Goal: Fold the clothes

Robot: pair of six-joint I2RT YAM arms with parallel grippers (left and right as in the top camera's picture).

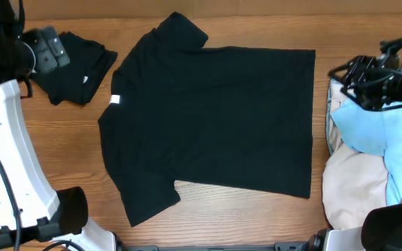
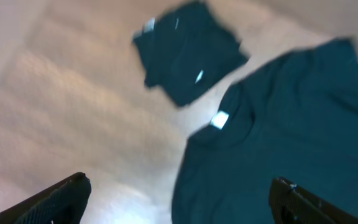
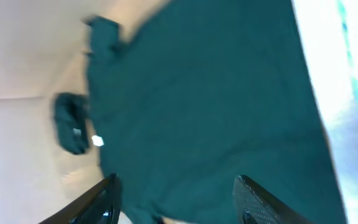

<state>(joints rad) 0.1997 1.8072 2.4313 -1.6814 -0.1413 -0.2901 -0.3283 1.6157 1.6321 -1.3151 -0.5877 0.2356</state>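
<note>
Two black garments on the counter (image 1: 243, 21), and the big one takes the middle: a black T-shirt (image 1: 222, 118) spread flat, collar to the left with its white tag (image 1: 115, 100) showing and hem to the right. One sleeve points at the far edge, the other at the near edge.

Up in the far left corner sits a folded black shirt (image 1: 75, 66), with only a narrow gap of wood between it and the spread shirt's shoulder. Room to move? There's a strip of bare wood along the far edge, another along the near edge under the body, and a wider bare patch on the left below the folded shirt. On the right it's tight, just a sliver of wood between the hem and the pile, where a light blue T-shirt (image 1: 375, 129) lies on a cream garment (image 1: 354, 192).

Left gripper (image 2: 180, 183) hangs over that far left corner beside the folded shirt, jaws spread wide and holding nothing, the tagged collar ahead of it. Right gripper (image 3: 176, 190) hovers above the pile at the far right, fingers apart and empty, the black T-shirt's hem just beside it. Both wrist views are blurred.
</note>
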